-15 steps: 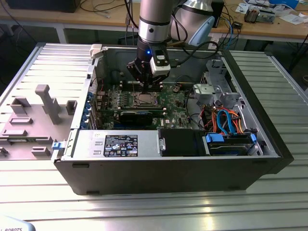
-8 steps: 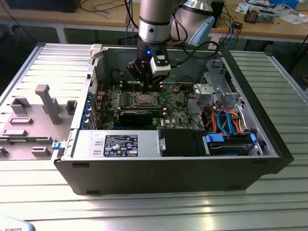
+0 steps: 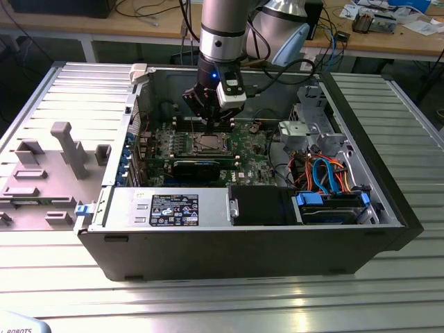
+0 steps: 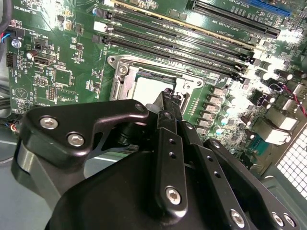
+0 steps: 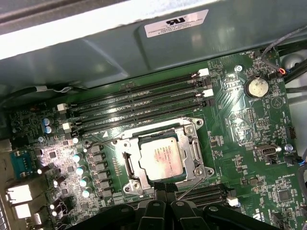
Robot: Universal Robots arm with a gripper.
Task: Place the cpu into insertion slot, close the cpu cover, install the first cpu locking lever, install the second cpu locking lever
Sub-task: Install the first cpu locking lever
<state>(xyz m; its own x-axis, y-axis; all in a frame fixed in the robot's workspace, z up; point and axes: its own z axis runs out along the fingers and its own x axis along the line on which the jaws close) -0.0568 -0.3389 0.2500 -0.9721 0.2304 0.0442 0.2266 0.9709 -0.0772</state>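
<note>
My gripper (image 3: 210, 123) hangs inside the open computer case (image 3: 361, 239), low over the green circuit board (image 3: 251, 149) and just beside the insertion slot (image 3: 208, 143). In both wrist views its two black fingers (image 4: 169, 103) stand pressed together with nothing between them, their tips poised at the near edge of the slot and empty.

The cpu (image 5: 162, 160) lies flat in the insertion slot (image 5: 144, 167), its pale metal top facing up. The cpu cover (image 5: 188, 143) frames it, a silvery plate with a square window lying down around the chip. A thin locking lever (image 5: 194, 188) runs slantwise off one corner of the socket toward my fingertips (image 5: 165, 187); whether it is latched, I cannot tell.

Long black memory slots (image 5: 139, 103) run in rows beside the socket, and a round coin battery (image 5: 255, 87) sits well apart from it. In the exterior view the case rests on a ribbed metal counter (image 3: 388, 284), with a grey fixture block (image 3: 66, 149) on the exterior view's left.
</note>
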